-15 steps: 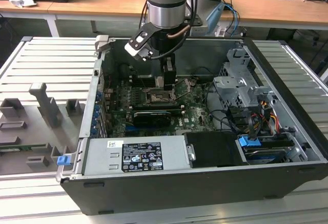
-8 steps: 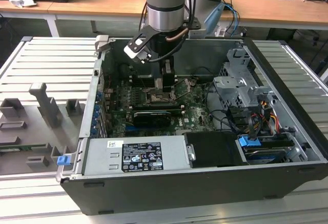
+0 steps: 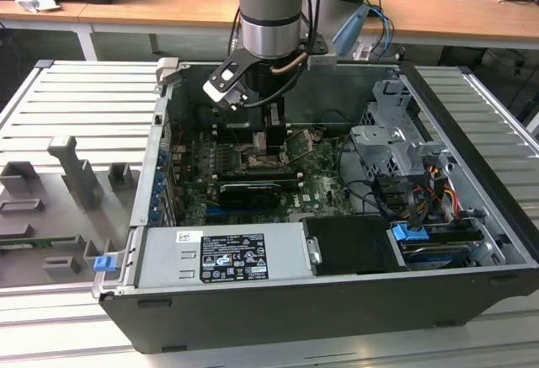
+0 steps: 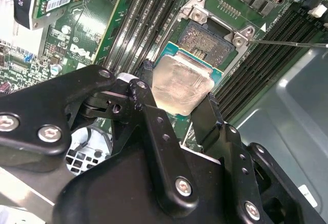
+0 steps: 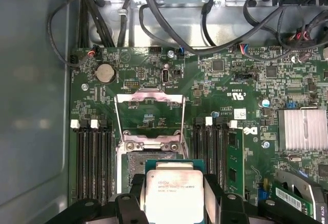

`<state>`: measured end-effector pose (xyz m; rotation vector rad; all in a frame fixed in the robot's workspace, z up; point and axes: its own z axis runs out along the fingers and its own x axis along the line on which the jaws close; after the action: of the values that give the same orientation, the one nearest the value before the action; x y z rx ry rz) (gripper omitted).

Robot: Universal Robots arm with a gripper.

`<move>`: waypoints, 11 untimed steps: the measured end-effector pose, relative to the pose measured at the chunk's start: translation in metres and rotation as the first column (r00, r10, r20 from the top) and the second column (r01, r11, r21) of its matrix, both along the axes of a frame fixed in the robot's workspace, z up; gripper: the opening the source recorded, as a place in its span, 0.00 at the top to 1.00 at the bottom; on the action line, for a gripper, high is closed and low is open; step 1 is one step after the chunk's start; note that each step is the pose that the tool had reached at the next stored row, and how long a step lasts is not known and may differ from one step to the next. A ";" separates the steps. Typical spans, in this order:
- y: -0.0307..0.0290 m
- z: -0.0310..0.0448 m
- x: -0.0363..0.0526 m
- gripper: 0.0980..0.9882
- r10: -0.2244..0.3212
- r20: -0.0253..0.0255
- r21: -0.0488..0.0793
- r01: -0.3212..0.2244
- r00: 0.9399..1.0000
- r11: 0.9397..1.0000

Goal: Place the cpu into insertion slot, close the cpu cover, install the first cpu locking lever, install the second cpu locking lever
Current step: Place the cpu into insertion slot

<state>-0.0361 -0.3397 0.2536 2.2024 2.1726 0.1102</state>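
- The two black jaws pinch the cpu (image 4: 182, 83) by opposite edges. In both wrist views the chip sits between their tips.
- The cpu is a single flat square, with a pale silvery metal lid rounded at the corners on a thin green carrier edge.
- It hangs over the near part of the insertion slot (image 5: 146, 161), overlapping it rather than lying square inside. From here I can't tell whether it touches.
- The insertion slot is one square bed of dark, fine-grained contacts inside a silver metal rim.
- The cpu cover (image 5: 148, 98) is open on the far side of the slot. It is one thin silver frame, and the green board shows through its wide window.
- Two banks of long black memory slots (image 5: 95, 162) flank the socket, with white latches at their far ends.
- Further along the board are one round silver coin cell (image 5: 105, 73) and one finned metal heatsink (image 5: 302, 129), with a tangle of black cables (image 5: 169, 29) beyond.
- In the exterior view the arm (image 3: 269, 14) reaches down into one open black computer case (image 3: 337, 301). The case stands on a ribbed grey metal worktop (image 3: 76, 90), with a wooden worktop (image 3: 168, 2) behind it.
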 end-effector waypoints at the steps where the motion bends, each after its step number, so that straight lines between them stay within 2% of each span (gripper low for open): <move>1: 0.0000 -0.0005 0.0000 0.50 0.000 0.000 0.000 0.000 1.000 1.000; 11: 0.0021 -0.0074 0.0000 0.50 0.002 0.000 0.000 -0.002 1.000 1.000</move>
<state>-0.0361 -0.3376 0.2462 2.1997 2.1754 0.1101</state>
